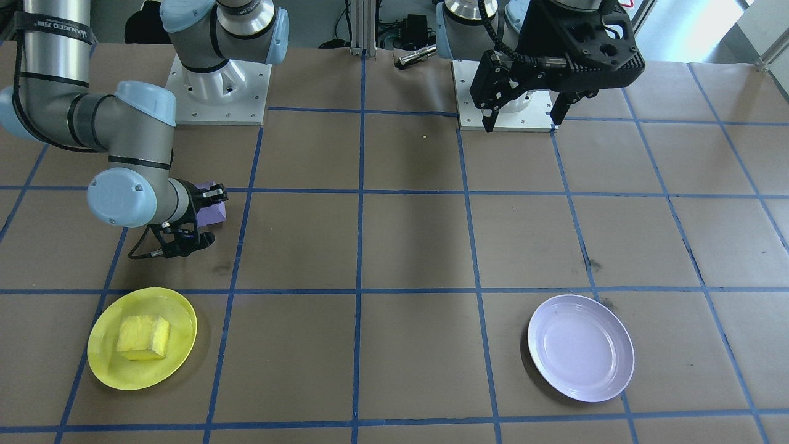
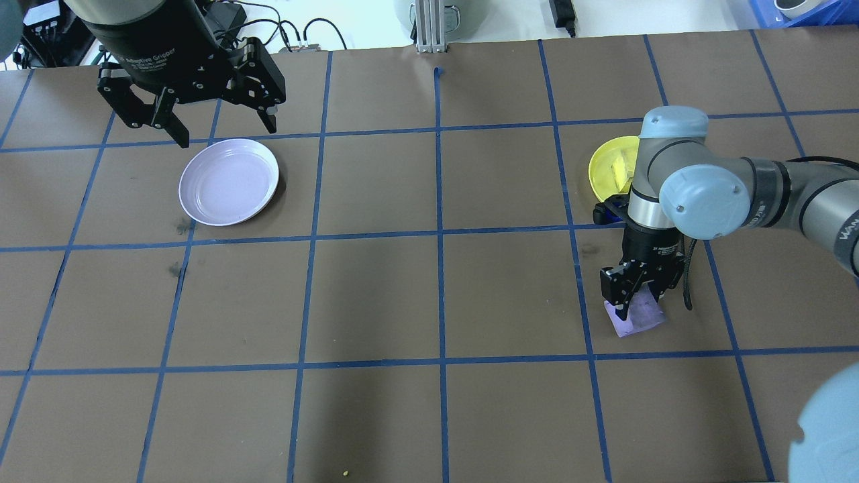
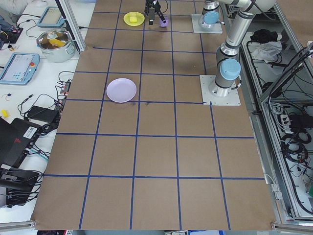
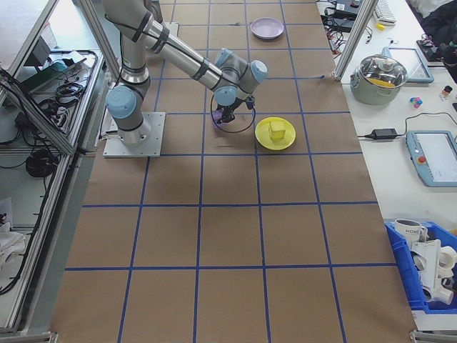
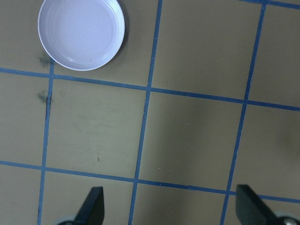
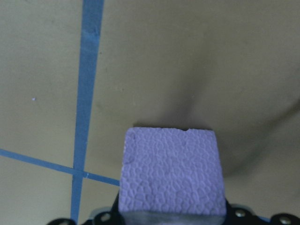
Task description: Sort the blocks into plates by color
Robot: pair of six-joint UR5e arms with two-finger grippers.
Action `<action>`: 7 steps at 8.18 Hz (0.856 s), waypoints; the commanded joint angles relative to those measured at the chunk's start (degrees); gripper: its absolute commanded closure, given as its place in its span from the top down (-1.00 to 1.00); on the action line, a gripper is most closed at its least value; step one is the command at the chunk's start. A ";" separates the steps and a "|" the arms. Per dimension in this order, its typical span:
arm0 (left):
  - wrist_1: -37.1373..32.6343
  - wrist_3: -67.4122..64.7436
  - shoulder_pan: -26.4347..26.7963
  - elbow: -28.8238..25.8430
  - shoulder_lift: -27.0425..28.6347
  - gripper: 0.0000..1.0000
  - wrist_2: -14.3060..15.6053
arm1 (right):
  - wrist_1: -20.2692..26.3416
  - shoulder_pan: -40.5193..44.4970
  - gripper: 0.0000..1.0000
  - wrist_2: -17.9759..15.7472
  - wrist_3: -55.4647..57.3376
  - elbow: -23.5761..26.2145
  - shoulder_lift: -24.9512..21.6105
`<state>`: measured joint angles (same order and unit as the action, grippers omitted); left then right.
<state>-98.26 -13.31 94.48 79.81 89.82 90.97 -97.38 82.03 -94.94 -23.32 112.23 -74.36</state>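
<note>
- Brown paper covers the counter (image 2: 436, 295), ruled into squares by blue tape (image 2: 439, 235); cables and equipment crowd the edges in the side views.
- In the overhead view the right gripper (image 2: 641, 295) points down at the purple block (image 2: 637, 318) at about 4 o'clock from the counter's centre, and its body hides most of the block.
- The right wrist view shows the purple block (image 6: 171, 171) filling the lower middle of the frame, seated between the jaws. The fingers themselves are cut off at the bottom edge, so the grip reads as closed on the block. Whether the block rests on the paper or hangs just above it cannot be told.
- The yellow plate (image 1: 98, 357) lies at 8 o'clock in the front-facing view, with the yellow block (image 1: 143, 337) inside it. From overhead the right arm's wrist covers much of that plate (image 2: 607, 168).
- The lavender plate (image 2: 228, 181) sits bare at about 10 o'clock overhead, well apart from the purple block.
- The left gripper (image 2: 218, 131) hangs above the counter just beyond the lavender plate, jaws spread wide and holding nothing. In the left wrist view only its two fingertips (image 5: 91, 206) show at the bottom edge.
</note>
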 commanded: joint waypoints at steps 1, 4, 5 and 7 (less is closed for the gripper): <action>-0.09 -0.05 0.00 0.00 0.01 1.00 0.00 | 11.02 0.58 -1.00 10.59 7.01 -9.18 -5.69; 0.09 0.04 -0.26 -0.09 -0.08 1.00 0.00 | 12.22 8.81 -1.00 18.96 18.16 -16.86 -5.27; 0.00 1.52 -0.44 -0.18 -0.25 1.00 0.09 | 8.99 12.24 -1.00 22.92 22.92 -17.13 -5.18; -0.09 4.08 -1.05 -0.09 -0.87 1.00 0.09 | -1.01 19.79 -1.00 26.29 32.42 -17.31 -2.04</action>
<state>-98.32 -11.10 93.97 79.74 89.36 91.07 -90.32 95.00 -72.10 0.29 95.39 -79.16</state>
